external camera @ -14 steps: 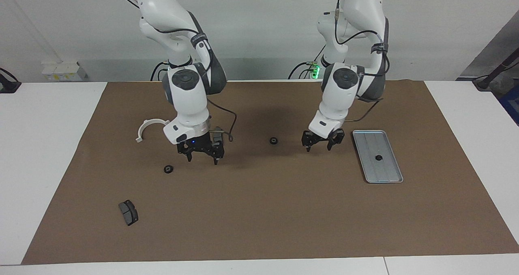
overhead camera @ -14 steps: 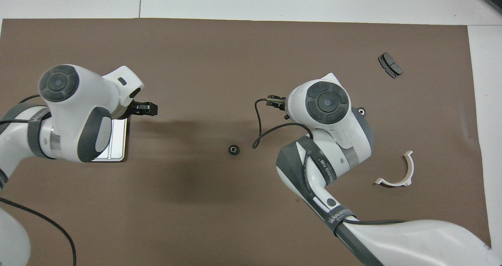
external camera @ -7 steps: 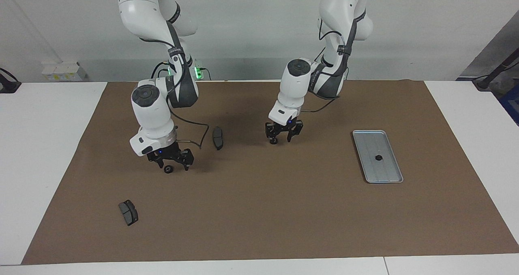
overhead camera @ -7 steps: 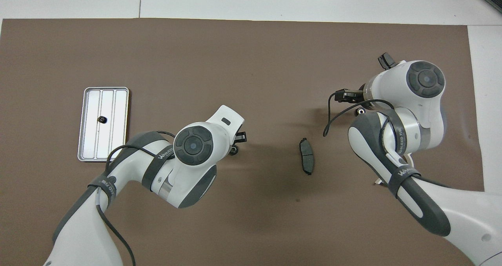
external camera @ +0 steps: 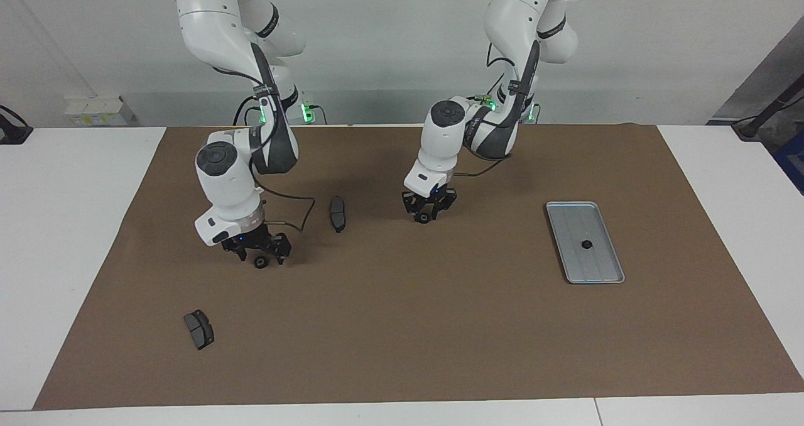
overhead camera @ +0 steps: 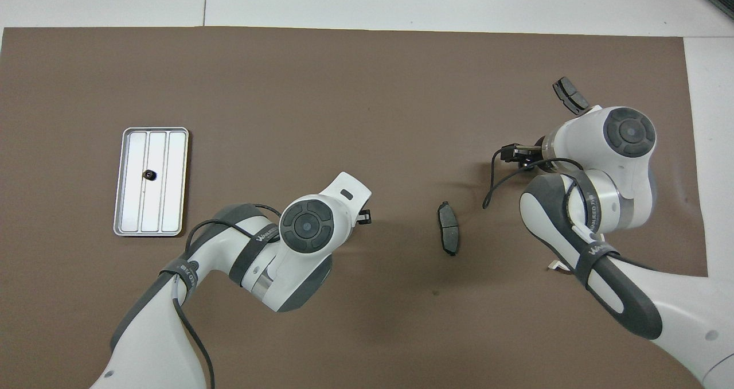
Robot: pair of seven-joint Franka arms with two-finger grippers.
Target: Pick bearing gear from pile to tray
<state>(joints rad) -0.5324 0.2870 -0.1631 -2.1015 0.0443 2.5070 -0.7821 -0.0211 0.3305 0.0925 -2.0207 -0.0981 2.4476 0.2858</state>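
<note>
Two small black gears lie on the brown mat. My left gripper [external camera: 426, 213] is low, open, its fingers on either side of one gear [external camera: 425, 218] mid-table. My right gripper [external camera: 260, 256] is low, open, straddling the other gear [external camera: 260, 263] toward the right arm's end. In the overhead view both gears are hidden under the wrists. The silver ribbed tray [external camera: 602, 269] [overhead camera: 175, 181] lies at the left arm's end with one black gear [external camera: 586, 244] [overhead camera: 149, 174] in it.
One dark brake pad [external camera: 337, 213] [overhead camera: 448, 236] lies between the two grippers. Another brake pad [external camera: 199, 328] [overhead camera: 570, 95] lies farther from the robots at the right arm's end. Only a tip of the white bracket [overhead camera: 555, 267] shows under the right arm.
Both arms swung off, the left from beside the tray, to a gear each. In the last half second both grippers sank lower around their gears.
</note>
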